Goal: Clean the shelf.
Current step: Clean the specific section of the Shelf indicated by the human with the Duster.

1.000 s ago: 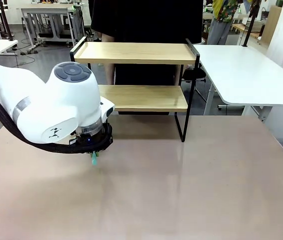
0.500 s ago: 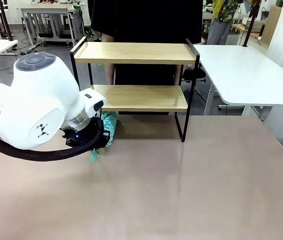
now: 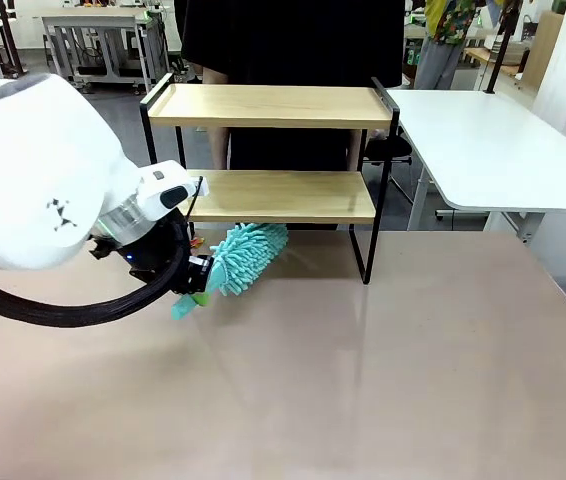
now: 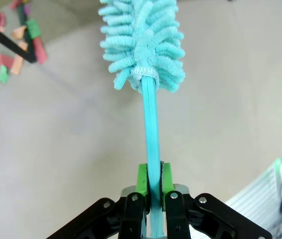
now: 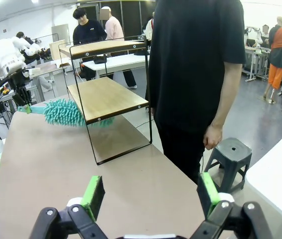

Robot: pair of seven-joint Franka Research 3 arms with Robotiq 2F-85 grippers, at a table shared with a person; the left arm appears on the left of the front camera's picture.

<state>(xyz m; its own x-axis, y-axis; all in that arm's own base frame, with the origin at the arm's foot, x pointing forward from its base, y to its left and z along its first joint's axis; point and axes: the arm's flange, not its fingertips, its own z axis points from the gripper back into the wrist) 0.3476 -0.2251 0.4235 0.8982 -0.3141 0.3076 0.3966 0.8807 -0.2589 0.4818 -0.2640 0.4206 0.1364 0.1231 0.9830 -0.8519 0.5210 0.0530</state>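
The shelf (image 3: 281,106) stands at the table's far edge, two light wooden boards in a black frame. My left gripper (image 3: 195,273) hovers in front of its left legs, shut on the handle of a teal fluffy duster (image 3: 247,254). The duster's head points right, low over the table beneath the lower board. In the left wrist view the green pads (image 4: 141,179) clamp the duster's handle (image 4: 152,134), with the head beyond. The right gripper (image 5: 151,195) is open with nothing between its fingers; it faces the shelf (image 5: 107,95) and the duster (image 5: 64,112) from the side.
A person in black (image 3: 293,40) stands right behind the shelf. A white table (image 3: 493,145) adjoins at the right and a dark stool (image 5: 230,153) sits beside the person. Small coloured pieces (image 4: 12,45) lie past a shelf leg. The beige table (image 3: 363,380) spreads in front.
The left arm has swung back to the left and turned its wrist, bringing the duster head out from behind the arm to point right under the shelf's lower board.
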